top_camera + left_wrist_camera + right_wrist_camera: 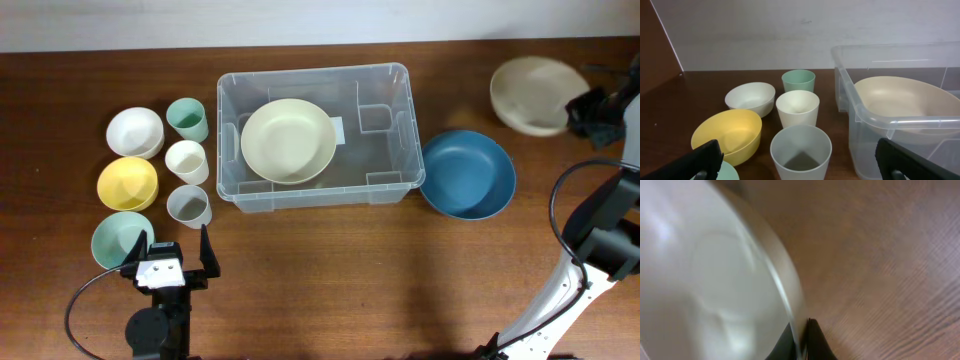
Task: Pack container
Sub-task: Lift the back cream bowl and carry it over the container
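Note:
The clear plastic container (316, 135) sits at the middle of the table with a cream plate (288, 140) inside it; in the left wrist view the container (900, 125) and that cream plate (900, 102) fill the right side. My right gripper (578, 110) at the far right is shut on the rim of a beige bowl (532, 95), which is lifted and tilted. In the right wrist view the beige bowl (705, 280) fills the left, its rim pinched at my right gripper (801, 342). My left gripper (172, 262) stands open near the front left, just in front of a grey cup (801, 150).
A blue bowl (467, 173) lies right of the container. Left of it stand a white bowl (135, 132), yellow bowl (127, 183), pale green bowl (120, 240), green cup (187, 119), cream cup (187, 161) and the grey cup (189, 206).

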Tool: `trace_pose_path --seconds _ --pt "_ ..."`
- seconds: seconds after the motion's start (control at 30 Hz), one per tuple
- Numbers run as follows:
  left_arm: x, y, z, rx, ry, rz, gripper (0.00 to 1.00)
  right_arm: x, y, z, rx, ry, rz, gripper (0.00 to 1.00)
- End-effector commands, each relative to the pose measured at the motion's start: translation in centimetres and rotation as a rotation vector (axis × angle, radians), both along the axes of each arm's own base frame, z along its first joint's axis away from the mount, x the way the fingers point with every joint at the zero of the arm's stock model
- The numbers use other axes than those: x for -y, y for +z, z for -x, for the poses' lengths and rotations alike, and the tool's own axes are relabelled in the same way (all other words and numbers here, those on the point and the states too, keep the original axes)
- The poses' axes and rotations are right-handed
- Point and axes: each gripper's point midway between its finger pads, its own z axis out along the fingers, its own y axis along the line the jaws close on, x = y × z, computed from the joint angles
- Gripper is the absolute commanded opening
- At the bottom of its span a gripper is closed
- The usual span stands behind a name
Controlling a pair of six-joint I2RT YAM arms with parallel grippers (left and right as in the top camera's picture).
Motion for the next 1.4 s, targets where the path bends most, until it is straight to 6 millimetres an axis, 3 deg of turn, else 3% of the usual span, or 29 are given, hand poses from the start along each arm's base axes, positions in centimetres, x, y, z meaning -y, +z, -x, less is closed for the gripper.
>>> trace_pose_path --seconds 0.0,0.27,0.43,0.63,0.87,1.17,1.37 --pt "0.0 -0.1 0.0 -0.003 -0.004 -0.015 1.00 -1.7 6.1 -1.9 0.154 0.084 -0.022 0.04" --pt "0.0 -0.1 0.0 -0.003 -0.004 -0.015 1.00 -8.9 15.5 -3.0 0.378 0.348 -0.143 0.04" --pt "0.0 -0.1 0.0 -0.003 -0.004 -0.015 1.00 -15.2 17.7 -2.4 0.384 0.529 -0.149 0.04" --pt "0.0 -0.1 0.0 -0.003 -0.004 -0.015 1.00 -25.6 17.0 -2.3 0.336 0.781 -0.145 0.04" --pt "0.0 -0.1 0.0 -0.003 -0.004 -0.015 1.00 -36.1 15.5 -1.6 0.263 0.973 -0.010 0.04" --pt "0.0 -0.1 0.0 -0.003 -0.004 -0.015 1.00 -44.6 12.4 0.3 0.185 1.096 0.050 0.04" --pt "0.0 -0.1 0.0 -0.003 -0.004 -0.015 1.00 -47.2 8.1 0.3 0.137 1.127 0.026 0.04"
